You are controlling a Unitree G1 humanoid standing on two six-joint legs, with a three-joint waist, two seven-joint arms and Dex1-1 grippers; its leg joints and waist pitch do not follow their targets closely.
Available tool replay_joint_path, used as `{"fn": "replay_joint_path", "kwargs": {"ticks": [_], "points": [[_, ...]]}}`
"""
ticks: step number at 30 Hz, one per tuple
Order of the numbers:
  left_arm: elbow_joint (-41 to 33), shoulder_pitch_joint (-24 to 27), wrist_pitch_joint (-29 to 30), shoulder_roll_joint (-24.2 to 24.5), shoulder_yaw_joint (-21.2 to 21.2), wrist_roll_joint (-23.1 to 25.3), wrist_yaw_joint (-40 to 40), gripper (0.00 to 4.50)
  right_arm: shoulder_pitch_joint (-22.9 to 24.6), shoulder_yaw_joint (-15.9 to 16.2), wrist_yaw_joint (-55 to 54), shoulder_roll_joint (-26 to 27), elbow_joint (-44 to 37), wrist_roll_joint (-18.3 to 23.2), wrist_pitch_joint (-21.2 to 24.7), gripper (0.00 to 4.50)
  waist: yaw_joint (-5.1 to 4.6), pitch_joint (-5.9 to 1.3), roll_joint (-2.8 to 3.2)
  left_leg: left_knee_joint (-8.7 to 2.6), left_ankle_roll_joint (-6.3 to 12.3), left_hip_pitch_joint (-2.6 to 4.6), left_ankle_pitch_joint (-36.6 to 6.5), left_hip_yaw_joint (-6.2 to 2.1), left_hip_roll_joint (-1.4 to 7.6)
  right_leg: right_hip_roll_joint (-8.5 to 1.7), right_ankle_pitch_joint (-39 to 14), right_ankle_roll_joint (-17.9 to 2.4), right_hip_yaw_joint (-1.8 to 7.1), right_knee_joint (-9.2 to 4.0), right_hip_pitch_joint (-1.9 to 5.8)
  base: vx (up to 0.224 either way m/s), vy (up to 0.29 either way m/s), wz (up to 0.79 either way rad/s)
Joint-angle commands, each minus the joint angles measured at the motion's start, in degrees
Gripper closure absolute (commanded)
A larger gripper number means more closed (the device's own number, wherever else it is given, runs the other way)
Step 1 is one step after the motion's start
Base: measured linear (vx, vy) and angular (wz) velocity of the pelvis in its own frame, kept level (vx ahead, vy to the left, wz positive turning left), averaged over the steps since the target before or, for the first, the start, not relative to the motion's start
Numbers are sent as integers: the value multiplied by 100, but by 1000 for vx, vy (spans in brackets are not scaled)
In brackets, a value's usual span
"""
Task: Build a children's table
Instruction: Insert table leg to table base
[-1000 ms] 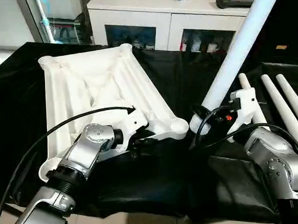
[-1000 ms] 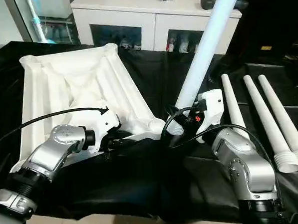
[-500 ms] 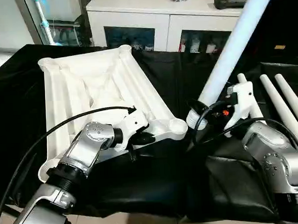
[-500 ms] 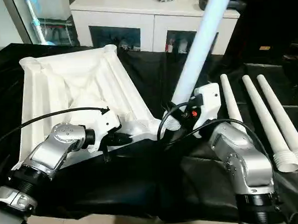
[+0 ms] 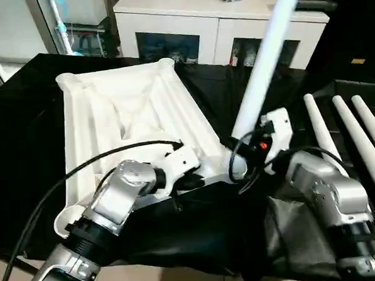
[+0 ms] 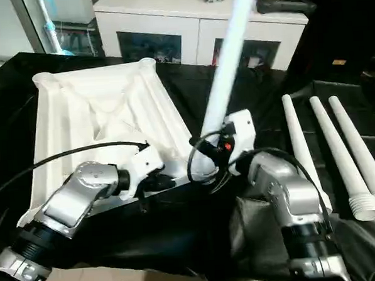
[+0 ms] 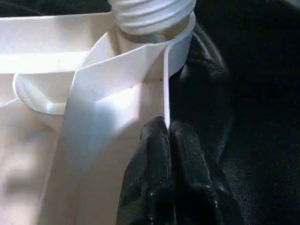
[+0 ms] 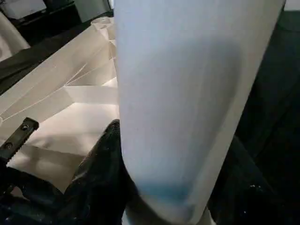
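The tabletop (image 5: 129, 112) lies underside up on the black-covered surface (image 5: 23, 124). The left gripper (image 7: 166, 140) has its jaws clenched on the tabletop's thin rim. The right gripper (image 5: 254, 151), at 3 o'clock from it, is grasping a leg (image 5: 262, 64) over the corner socket (image 7: 154, 18).

One tabletop (image 5: 120, 112), four legs (image 5: 268, 51).

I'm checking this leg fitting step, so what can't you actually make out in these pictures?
- Head views: the socket is hidden behind the right gripper, so the leg's seating is unclear.
- Head views: the leg's top is cut off by the picture edge.
- Left wrist view: its threaded end is cropped.
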Motion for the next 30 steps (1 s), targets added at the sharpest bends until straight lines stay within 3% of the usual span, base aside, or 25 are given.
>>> {"fn": "replay_joint_path", "kwargs": {"ticks": [1, 7, 11, 13, 19, 27, 28, 30], "points": [[-20, 142, 216, -39, -247, 144, 55, 450, -135, -64, 78, -107, 128, -19, -140, 264, -48, -369, -44, -489, -217, 213, -1176, -273, 511, -409, -1196, -1095, 244, -398, 109, 0, 0, 0], [42, 91, 72, 6, -213, 230, 106, 450, -130, -73, 142, -143, 147, -42, -178, 264, -44, -385, -62, -474, -133, 196, -1013, -268, 501, -402, -877, -1131, 241, -371, 129, 0, 0, 0], [57, 19, 21, 56, -224, 226, 54, 450, -103, -91, 164, -142, 164, -52, -225, 264, -47, -378, -52, -487, -181, 201, -1184, -277, 506, -408, -1112, -1110, 244, -395, 123, 0, 0, 0], [70, -21, 69, 69, -223, 193, -11, 406, -90, -106, 143, -135, 154, -44, -231, 264, -52, -379, -28, -490, -216, 205, -1196, -278, 504, -398, -1087, -1104, 243, -394, 116, 0, 0, 0], [269, -99, -82, 82, -234, 322, 43, 353, -56, -143, 124, -119, 101, -42, -220, 264, -63, -371, -31, -489, -182, 194, -1186, -279, 498, -398, -998, -1132, 245, -392, 123, 0, 0, 0], [274, -81, -7, 155, -287, 303, -107, 351, -30, -177, 100, -104, 67, -36, -212, 264, -102, -356, -26, -511, -264, 200, -1387, -296, 505, -397, -1202, -1106, 244, -407, 109, 0, 0, 0], [310, -87, -30, 136, -256, 297, -59, 381, -24, -179, 96, -99, 63, -33, -212, 264, -111, -354, -29, -507, -245, 194, -1368, -294, 504, -402, -1167, -1126, 245, -409, 111, 0, 0, 0], [332, -93, -44, 125, -241, 293, -36, 394, -22, -179, 96, -97, 63, -31, -213, 264, -117, -350, -30, -508, -241, 196, -1405, -291, 503, -401, -1224, -1123, 246, -417, 106, 0, 0, 0]]}}
